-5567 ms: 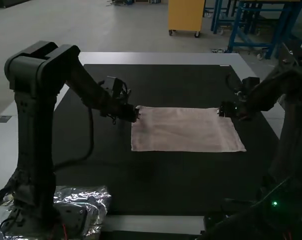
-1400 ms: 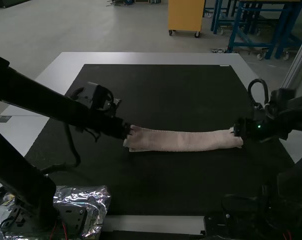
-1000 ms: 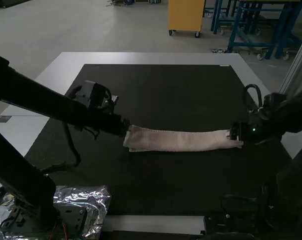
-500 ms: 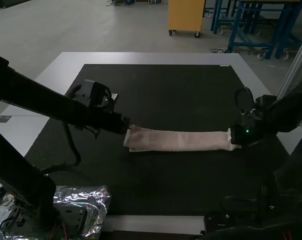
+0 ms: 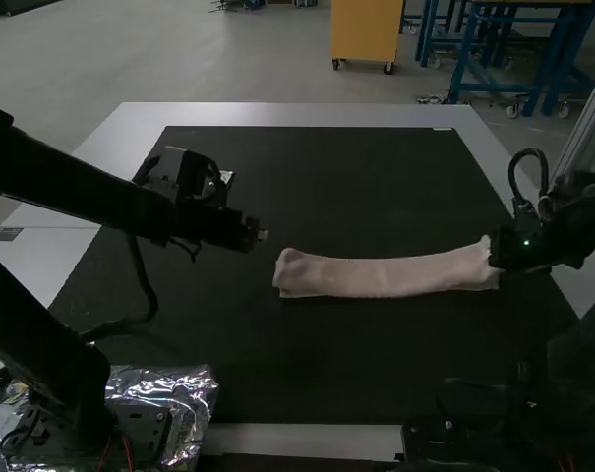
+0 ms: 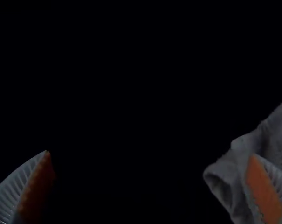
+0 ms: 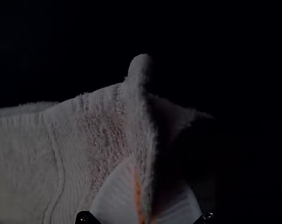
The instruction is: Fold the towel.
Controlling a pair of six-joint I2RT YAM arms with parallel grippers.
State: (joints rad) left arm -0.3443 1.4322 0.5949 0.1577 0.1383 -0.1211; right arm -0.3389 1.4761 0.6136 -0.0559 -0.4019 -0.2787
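One pinched towel (image 7: 101,135); right wrist view

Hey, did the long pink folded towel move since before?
Yes. The folded pink cloth towel shifted right: its right end now lies nearer the right edge of the flat black mat.

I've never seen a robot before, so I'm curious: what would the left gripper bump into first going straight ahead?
Most likely the towel: the left gripper points toward its nearer end. Height is unclear, so it might pass over.
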